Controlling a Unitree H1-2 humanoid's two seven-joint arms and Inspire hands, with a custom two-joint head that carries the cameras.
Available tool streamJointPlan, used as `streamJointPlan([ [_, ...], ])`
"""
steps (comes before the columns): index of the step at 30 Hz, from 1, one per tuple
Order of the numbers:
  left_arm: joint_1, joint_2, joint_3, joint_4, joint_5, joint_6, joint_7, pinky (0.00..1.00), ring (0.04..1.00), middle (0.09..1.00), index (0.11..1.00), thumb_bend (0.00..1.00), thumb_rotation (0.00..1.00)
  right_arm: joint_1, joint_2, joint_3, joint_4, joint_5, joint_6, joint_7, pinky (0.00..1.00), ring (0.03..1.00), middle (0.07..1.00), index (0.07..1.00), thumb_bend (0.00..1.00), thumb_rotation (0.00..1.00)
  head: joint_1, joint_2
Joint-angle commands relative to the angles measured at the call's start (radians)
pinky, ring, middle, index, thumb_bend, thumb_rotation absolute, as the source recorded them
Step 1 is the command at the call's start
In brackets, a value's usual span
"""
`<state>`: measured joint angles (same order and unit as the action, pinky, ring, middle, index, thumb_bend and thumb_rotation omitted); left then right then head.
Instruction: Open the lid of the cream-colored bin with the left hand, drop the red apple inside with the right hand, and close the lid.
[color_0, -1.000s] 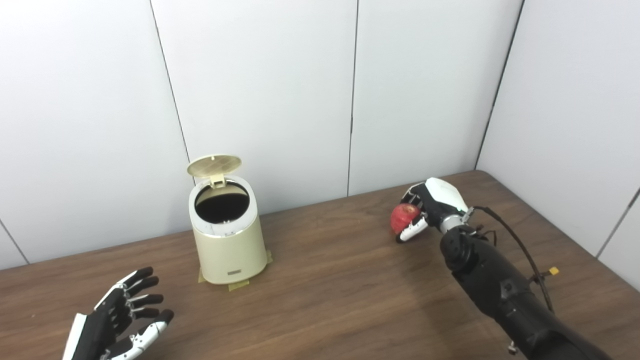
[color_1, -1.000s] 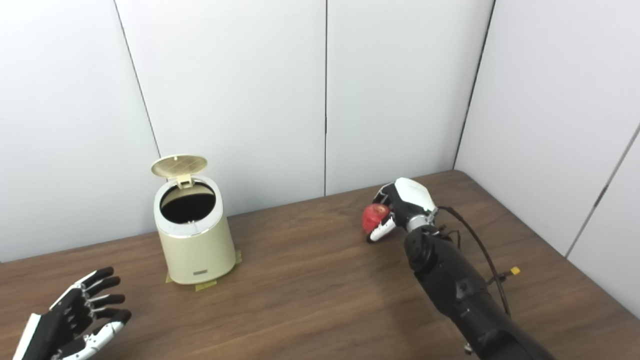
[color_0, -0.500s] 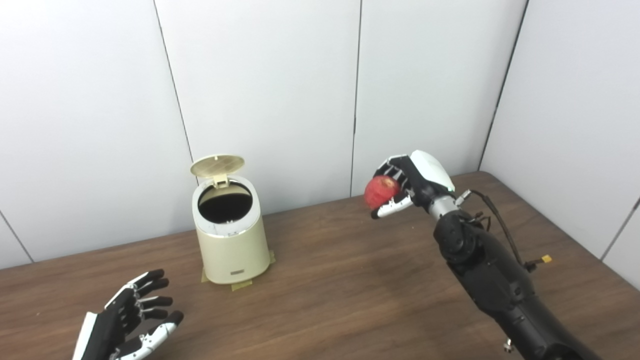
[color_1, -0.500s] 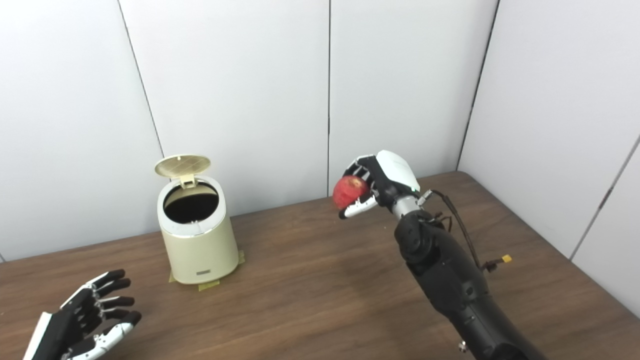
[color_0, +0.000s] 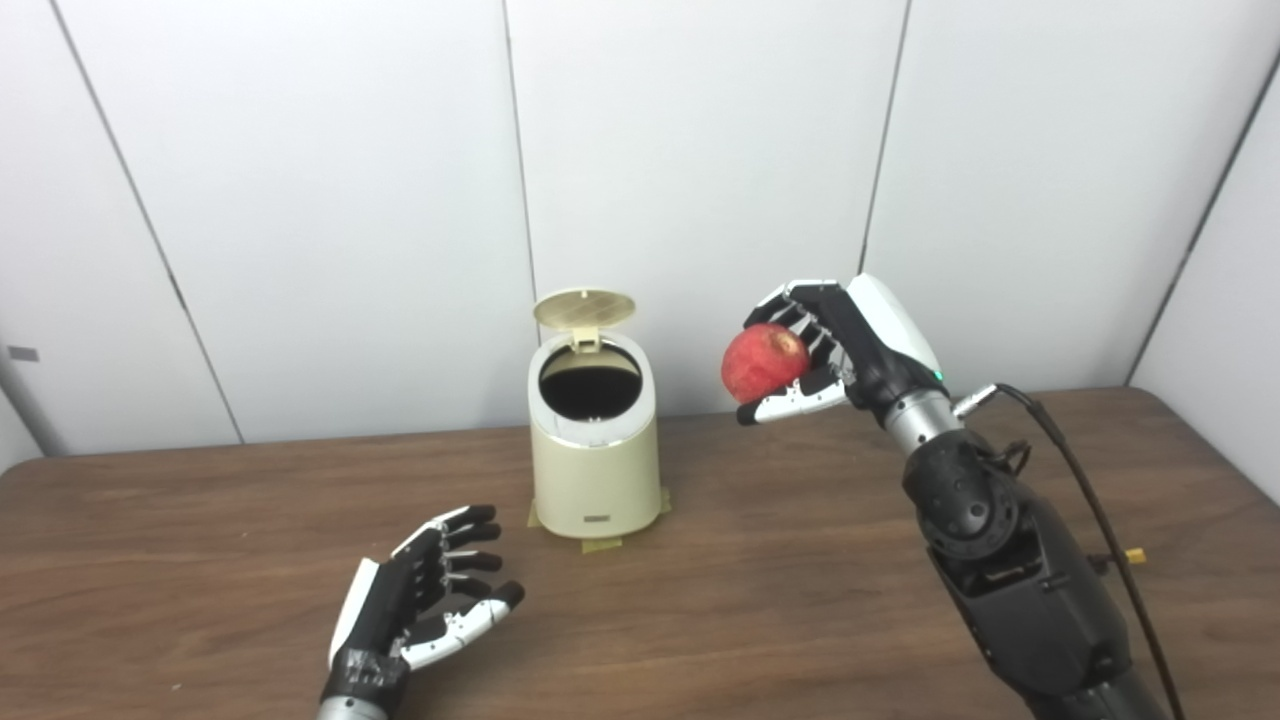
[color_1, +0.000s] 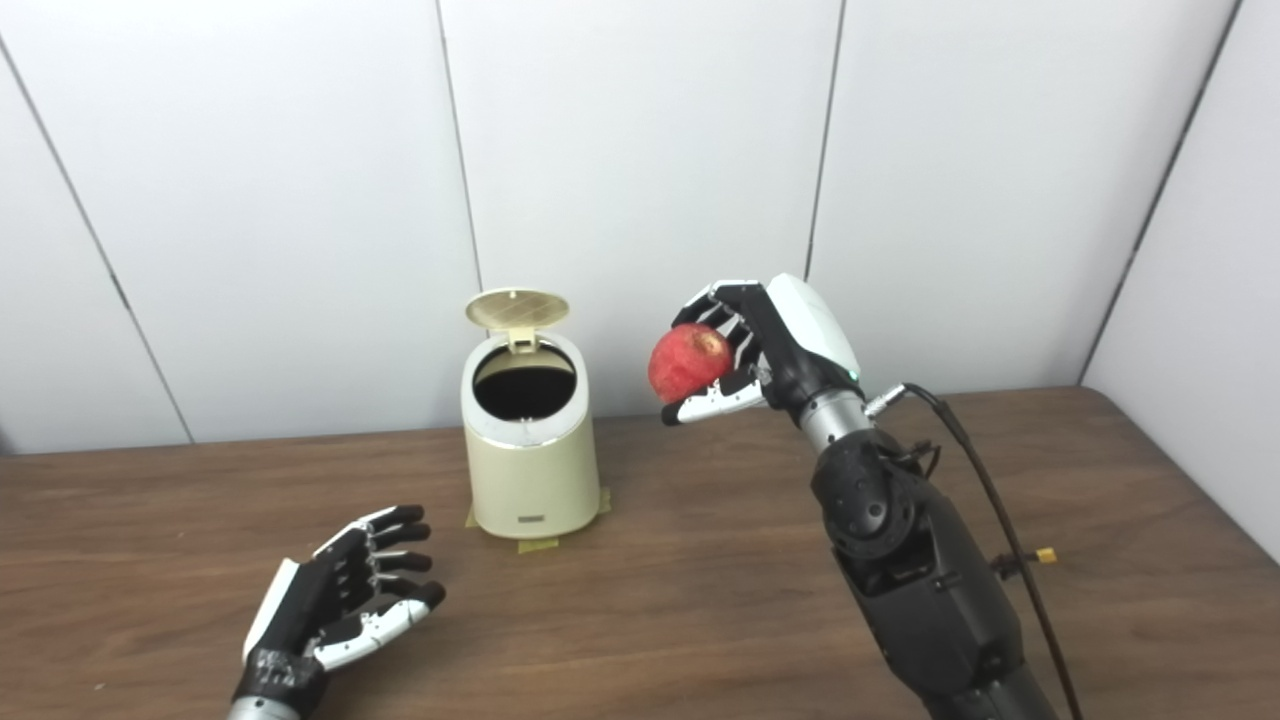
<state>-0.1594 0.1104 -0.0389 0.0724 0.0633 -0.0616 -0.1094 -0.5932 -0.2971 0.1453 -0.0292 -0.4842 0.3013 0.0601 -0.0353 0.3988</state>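
Observation:
The cream-colored bin (color_0: 595, 470) stands upright near the back of the wooden table, its round lid (color_0: 584, 309) tipped up behind a dark opening. My right hand (color_0: 840, 345) is raised above the table to the right of the bin and is shut on the red apple (color_0: 763, 362), which sits at about the height of the bin's rim, apart from it. Low at the front left, my left hand (color_0: 425, 600) hovers over the table with its fingers spread and nothing in it, well short of the bin.
Strips of tape (color_0: 600, 545) show at the bin's foot. White wall panels (color_0: 700, 150) rise close behind the bin. A black cable (color_0: 1080, 480) runs along my right arm. Bare wooden tabletop (color_0: 750, 600) lies between my hands.
The camera has swung, shifting the scene rightward. My right hand has lifted the apple off the table and carried it up and left toward the bin. The left hand stays open.

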Motion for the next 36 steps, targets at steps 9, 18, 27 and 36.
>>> streamJointPlan([
  [9,-0.045,-0.034,-0.017,0.015,0.035,-0.070,0.039,0.61,0.687,0.771,0.786,0.69,0.18,-0.144,0.104,-0.003,0.048,0.014,-0.044,-0.032,0.28,0.375,0.494,0.542,0.51,0.00,0.029,-0.003],
  [18,-0.055,-0.045,-0.017,0.023,0.020,-0.059,0.034,0.60,0.690,0.783,0.789,0.69,0.15,-0.202,0.185,0.006,0.158,-0.005,-0.046,-0.093,0.26,0.359,0.481,0.554,0.51,0.00,0.036,-0.004],
  [27,-0.051,-0.050,-0.018,0.009,0.031,-0.061,0.042,0.60,0.690,0.775,0.786,0.68,0.16,-0.224,0.225,0.017,0.254,-0.002,-0.065,-0.121,0.26,0.360,0.484,0.558,0.51,0.00,0.054,0.007],
  [36,-0.046,-0.056,-0.022,-0.008,0.041,-0.051,0.049,0.59,0.688,0.779,0.785,0.68,0.14,-0.240,0.241,0.024,0.326,0.019,-0.117,-0.142,0.25,0.357,0.483,0.558,0.51,0.00,0.064,0.017],
])
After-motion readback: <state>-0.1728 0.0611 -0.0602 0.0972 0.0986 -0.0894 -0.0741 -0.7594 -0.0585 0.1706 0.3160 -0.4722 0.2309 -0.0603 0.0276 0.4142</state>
